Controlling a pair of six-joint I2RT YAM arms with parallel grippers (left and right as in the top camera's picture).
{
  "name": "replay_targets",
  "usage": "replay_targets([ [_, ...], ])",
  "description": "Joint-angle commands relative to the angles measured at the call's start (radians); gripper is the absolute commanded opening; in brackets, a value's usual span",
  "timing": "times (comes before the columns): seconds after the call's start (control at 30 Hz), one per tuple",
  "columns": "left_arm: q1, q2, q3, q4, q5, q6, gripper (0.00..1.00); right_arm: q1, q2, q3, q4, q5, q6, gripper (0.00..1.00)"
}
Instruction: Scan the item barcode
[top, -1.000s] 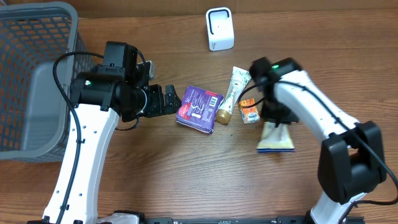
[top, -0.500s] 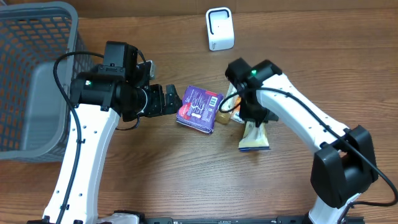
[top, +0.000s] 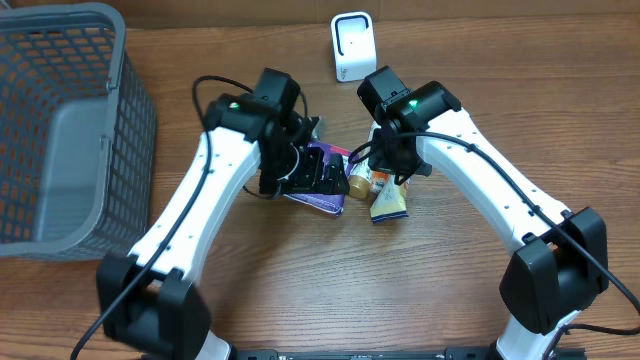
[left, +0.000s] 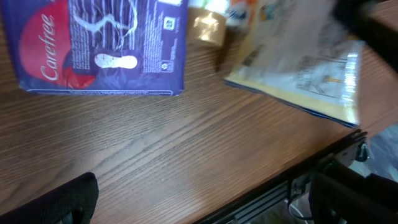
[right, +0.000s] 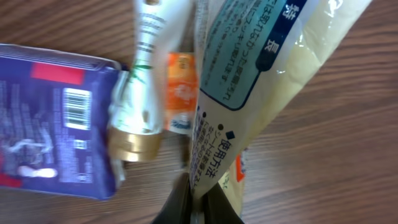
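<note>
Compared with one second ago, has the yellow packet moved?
Yes. The yellow packet, held by the right gripper, moved left toward the purple box, judged against the white scanner.

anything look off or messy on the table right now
Nothing looks spilled or torn. The goods are just bunched tight: the tube lies beside the purple pack, the orange packet is wedged next to it, and the bag, pinched at one edge by the right pincer, slants across that packet.
</note>
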Motion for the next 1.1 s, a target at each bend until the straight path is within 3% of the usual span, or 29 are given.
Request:
replay_targets([
  [0.0, 0.000, 0.058, -0.008, 0.003, 0.011, 0.019, 1.00, 0.005, 0.016, 0.016, 0.036, -0.080, -0.006, 0.04],
  [0.27, 0.000, 0.126, -0.008, 0.011, -0.002, 0.047, 1.00, 0.005, 0.075, 0.016, 0.152, -0.242, -0.006, 0.09],
  [0.33, 0.000, 0.126, -0.008, 0.011, -0.024, 0.046, 1.00, 0.005, 0.085, 0.016, 0.196, -0.302, -0.021, 0.14],
  [0.47, 0.000, 0.126, -0.008, 0.006, -0.064, 0.046, 1.00, 0.004, 0.086, 0.023, 0.276, -0.419, -0.110, 0.45],
  [0.53, 0.000, 0.126, -0.008, 0.003, -0.069, 0.046, 1.00, -0.012, 0.080, 0.048, 0.254, -0.421, -0.130, 0.50],
  [0.6, 0.000, 0.126, -0.008, -0.001, -0.069, 0.046, 1.00, -0.039, 0.072, 0.090, 0.196, -0.417, -0.161, 0.66],
  [0.77, 0.000, 0.126, -0.008, -0.002, -0.069, 0.046, 1.00, -0.156, 0.058, 0.213, -0.026, -0.331, -0.185, 0.85],
  [0.83, 0.000, 0.126, -0.008, -0.001, -0.069, 0.046, 1.00, -0.222, 0.058, 0.233, -0.094, -0.322, -0.229, 0.98],
  [1.07, 0.000, 0.126, -0.008, 0.003, -0.069, 0.045, 1.00, -0.337, 0.060, 0.130, -0.163, -0.343, -0.322, 1.00],
])
